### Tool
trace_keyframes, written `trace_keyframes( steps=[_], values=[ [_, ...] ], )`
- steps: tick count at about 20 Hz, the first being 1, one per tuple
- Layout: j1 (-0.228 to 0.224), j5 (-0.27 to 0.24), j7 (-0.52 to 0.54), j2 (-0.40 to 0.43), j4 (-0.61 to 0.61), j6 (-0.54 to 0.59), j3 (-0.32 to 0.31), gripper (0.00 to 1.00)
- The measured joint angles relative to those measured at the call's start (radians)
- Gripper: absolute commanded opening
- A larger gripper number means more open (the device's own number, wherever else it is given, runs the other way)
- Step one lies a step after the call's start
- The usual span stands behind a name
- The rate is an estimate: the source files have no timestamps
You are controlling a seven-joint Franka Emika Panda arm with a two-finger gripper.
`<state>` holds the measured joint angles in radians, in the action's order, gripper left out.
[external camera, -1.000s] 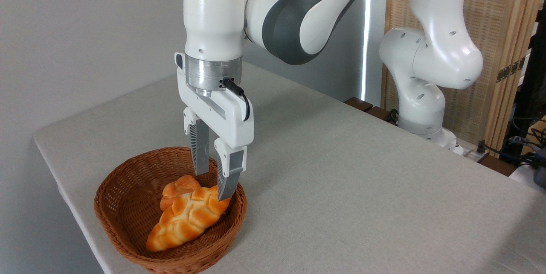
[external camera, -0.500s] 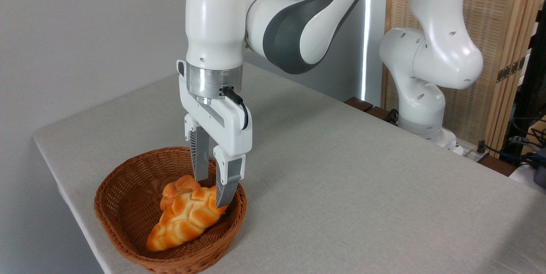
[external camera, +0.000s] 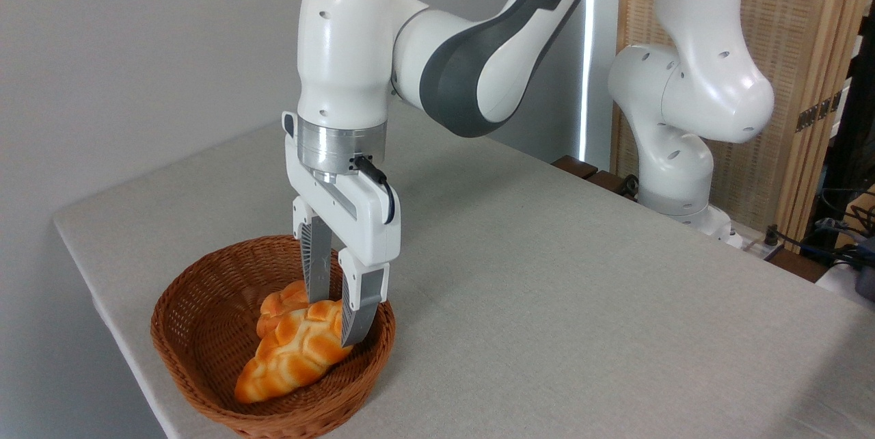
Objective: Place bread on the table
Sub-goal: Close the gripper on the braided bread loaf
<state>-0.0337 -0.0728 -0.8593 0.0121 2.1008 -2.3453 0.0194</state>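
The bread [external camera: 294, 357] has a glossy golden crust with pale matt seams. The basket [external camera: 179, 343] is rough brown wicker; the table [external camera: 547, 275] wears matt woven cloth. The gripper [external camera: 334, 320] is smooth white plastic (ribbed grey fingers [external camera: 355, 312]) under a brushed metal ring [external camera: 335, 150].

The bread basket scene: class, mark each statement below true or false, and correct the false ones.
1. The bread lies inside the basket. True.
2. The claw hangs high above the table, far from the basket. False: its fingers reach down into the basket, either side of the loaf's upper end.
3. A smaller orange bun sits behind the loaf. True.
4. The basket stands in the middle of the table. False: it stands near the table's front left edge.
5. The bread is already on the cloth. False: it is not yet out of the basket.
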Motion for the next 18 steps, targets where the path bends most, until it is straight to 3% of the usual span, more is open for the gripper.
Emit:
trace_keyframes(
  steps=[8, 14, 18],
  values=[
    [-0.001, 0.0, 0.0, -0.015, 0.007, -0.021, 0.004, 0.96],
    [-0.002, 0.0, 0.0, -0.017, 0.008, -0.023, 0.004, 0.64],
    [-0.002, 0.0, 0.0, -0.019, 0.008, -0.027, 0.004, 0.53]
  ],
)
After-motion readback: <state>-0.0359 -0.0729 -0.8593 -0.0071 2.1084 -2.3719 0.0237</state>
